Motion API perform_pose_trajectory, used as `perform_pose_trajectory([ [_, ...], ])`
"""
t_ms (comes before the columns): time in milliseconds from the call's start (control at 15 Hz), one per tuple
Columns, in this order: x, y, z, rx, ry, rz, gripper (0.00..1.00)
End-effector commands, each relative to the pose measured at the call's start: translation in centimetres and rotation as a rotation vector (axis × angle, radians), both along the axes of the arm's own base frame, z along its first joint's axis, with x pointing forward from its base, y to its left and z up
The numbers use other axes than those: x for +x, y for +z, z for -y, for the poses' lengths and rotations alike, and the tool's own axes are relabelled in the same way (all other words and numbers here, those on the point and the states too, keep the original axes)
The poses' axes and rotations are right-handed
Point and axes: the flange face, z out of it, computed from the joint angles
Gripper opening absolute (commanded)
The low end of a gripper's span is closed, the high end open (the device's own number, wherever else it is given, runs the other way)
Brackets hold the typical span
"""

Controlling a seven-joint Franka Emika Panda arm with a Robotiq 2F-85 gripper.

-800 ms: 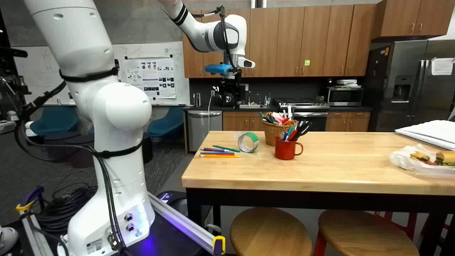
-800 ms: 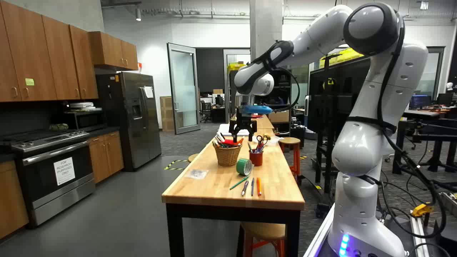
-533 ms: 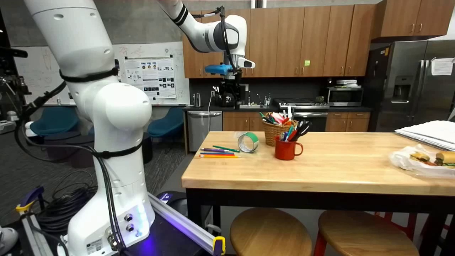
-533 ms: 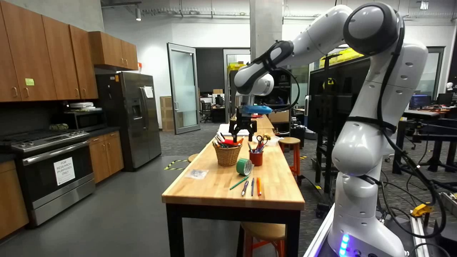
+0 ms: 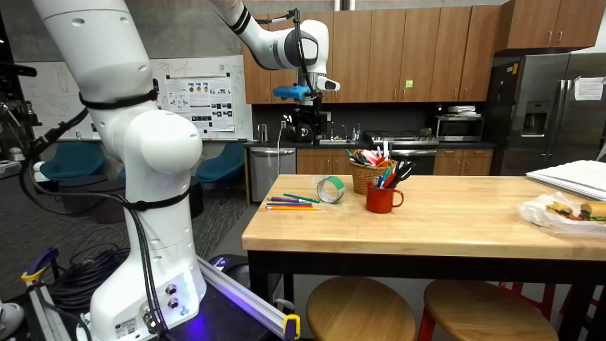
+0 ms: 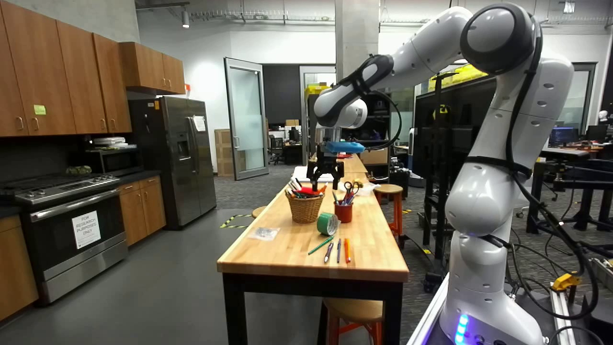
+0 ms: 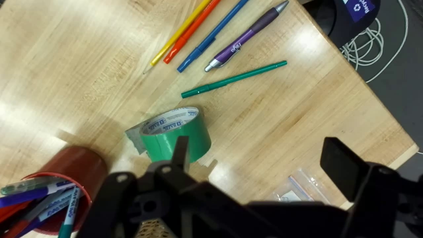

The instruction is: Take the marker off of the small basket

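Currently your end effector [image 7: 259, 158] gapes wide, empty; a marker [image 7: 70, 209] leans in the red cup [image 7: 82, 165], farther from the short edge of the tabletop [image 7: 281, 112] than the pens [image 7: 240, 41]; probably light, stiff, slick: pinch its exposed barrel

In the wrist view, we see only a scrap of the wicker basket [image 7: 153, 228] past the gripper [image 7: 261, 160]; markers [image 7: 23, 197] in the mug [image 7: 79, 165] run off the left edge. In an exterior view, we lose the sandwich's [image 5: 594, 209] right end.
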Motion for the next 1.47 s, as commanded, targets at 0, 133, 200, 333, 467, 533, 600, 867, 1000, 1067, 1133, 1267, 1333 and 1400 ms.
perform_pose_trajectory([
  [0,1.1,0.3,-0.3,0.030,0.071,0.098,1.00],
  [133,2.2,0.5,-0.7,0.034,0.139,0.156,1.00],
  [200,2.7,0.5,-0.9,0.034,0.167,0.181,1.00],
  [333,3.7,0.2,-1.1,0.013,0.227,0.227,1.00],
  [467,5.0,-0.3,-1.0,-0.023,0.281,0.272,1.00],
  [533,5.7,-0.4,-0.9,-0.038,0.302,0.295,1.00],
  [600,6.5,-0.4,-0.7,-0.054,0.323,0.319,1.00],
  [867,9.5,-0.4,0.4,-0.128,0.375,0.415,1.00],
  [1000,11.0,-0.2,1.0,-0.169,0.385,0.454,1.00],
  [1067,11.5,-0.2,1.4,-0.184,0.385,0.468,1.00],
  [1133,11.9,0.0,1.8,-0.198,0.379,0.467,1.00],
  [1267,11.1,-0.4,1.1,-0.176,0.368,0.456,1.00],
  [1333,11.4,-0.4,1.3,-0.179,0.367,0.457,1.00],
  [1400,11.6,-0.4,1.4,-0.181,0.366,0.457,1.00],
])
